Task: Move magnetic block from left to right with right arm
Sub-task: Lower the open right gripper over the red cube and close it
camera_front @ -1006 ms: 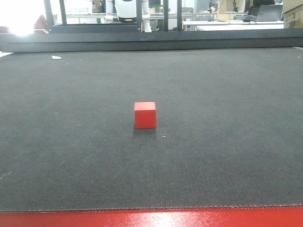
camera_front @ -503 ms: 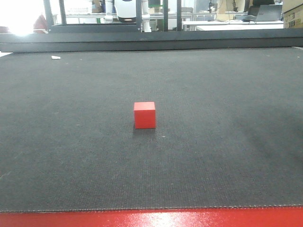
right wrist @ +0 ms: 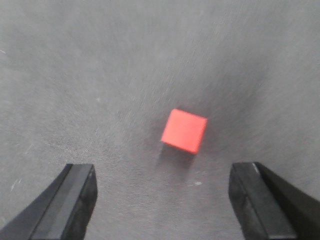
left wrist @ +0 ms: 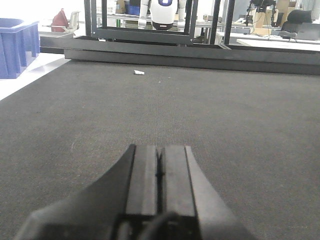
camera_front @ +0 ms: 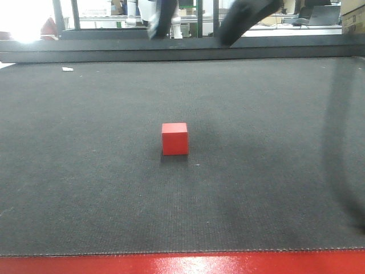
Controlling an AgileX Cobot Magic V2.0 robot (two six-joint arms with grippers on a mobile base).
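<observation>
The magnetic block (camera_front: 174, 138) is a small matte red cube resting alone on the dark mat, near the middle of the front view. In the right wrist view the magnetic block (right wrist: 184, 130) lies below and ahead of my right gripper (right wrist: 162, 172), whose two dark fingers stand wide apart with nothing between them. A blurred dark part of the right arm (camera_front: 245, 20) hangs at the top of the front view, high above the mat. My left gripper (left wrist: 160, 152) is well above the mat, fingers pressed together and holding nothing; the block does not show in that view.
A glossy red strip (camera_front: 182, 264) runs along the table's front edge. A black metal frame (camera_front: 171, 48) bounds the mat's far side. A small white scrap (camera_front: 68, 69) lies at the far left of the mat. A blue crate (left wrist: 17, 45) stands off the left edge.
The right arm has come into the top of the front view, and its shadow now falls across the right side of the mat. The red block has not moved.
</observation>
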